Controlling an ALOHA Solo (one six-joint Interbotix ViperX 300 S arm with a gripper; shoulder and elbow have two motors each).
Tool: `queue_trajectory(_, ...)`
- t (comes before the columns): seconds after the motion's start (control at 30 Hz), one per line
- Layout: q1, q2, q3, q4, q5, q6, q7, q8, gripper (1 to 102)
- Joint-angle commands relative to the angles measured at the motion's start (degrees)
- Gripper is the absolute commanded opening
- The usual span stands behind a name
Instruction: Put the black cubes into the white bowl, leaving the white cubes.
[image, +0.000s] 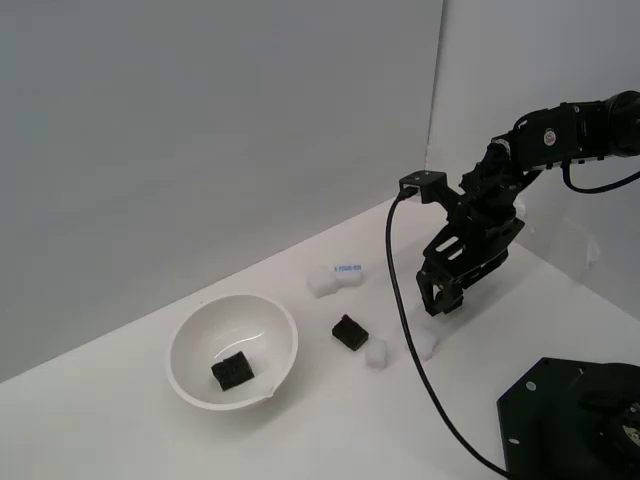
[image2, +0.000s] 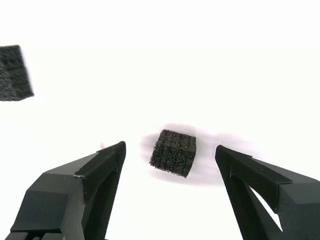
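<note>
The white bowl (image: 196, 335) stands on the table at the exterior view's left, with one black cube (image: 232, 372) inside it. A second black cube (image: 349, 332) lies on the table to the bowl's right; it also shows at the edge of the wrist view (image2: 15, 72). A third black cube (image2: 173, 152) rests on the table between my fingers (image2: 95, 172), touching neither. In the exterior view the arm hides it. My gripper (image: 441, 303) (image2: 170, 148) is open and hangs low over the table. Two white cubes (image: 376, 352) (image: 427, 343) lie near it.
A white block with a blue label (image: 335, 278) lies behind the cubes. A black base plate (image: 570, 420) sits at the exterior view's lower right. A black cable (image: 410, 340) hangs from the wrist down across the table. A wall stands behind.
</note>
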Motion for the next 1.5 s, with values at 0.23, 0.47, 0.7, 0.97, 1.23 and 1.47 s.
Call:
queue_trajectory(0.23,0.88,-0.09,0.44,-0.44,-0.44,-0.70,0.26,0.26,74)
queue_trajectory(0.47,0.88,1.32,1.93,-0.53,-0.62,-0.70,0.35,0.18,2)
queue_trajectory(0.7,0.88,4.92,5.36,-1.67,-1.76,-0.35,1.58,0.26,3)
queue_trajectory(0.97,-1.05,14.33,14.77,-7.91,-8.09,-1.76,5.45,0.18,3)
queue_trajectory(1.23,-10.02,18.72,18.98,-11.25,-11.51,-3.08,6.24,-2.81,3)
queue_trajectory(1.47,-18.54,20.13,20.48,-13.36,-13.62,-5.19,6.06,-5.54,3)
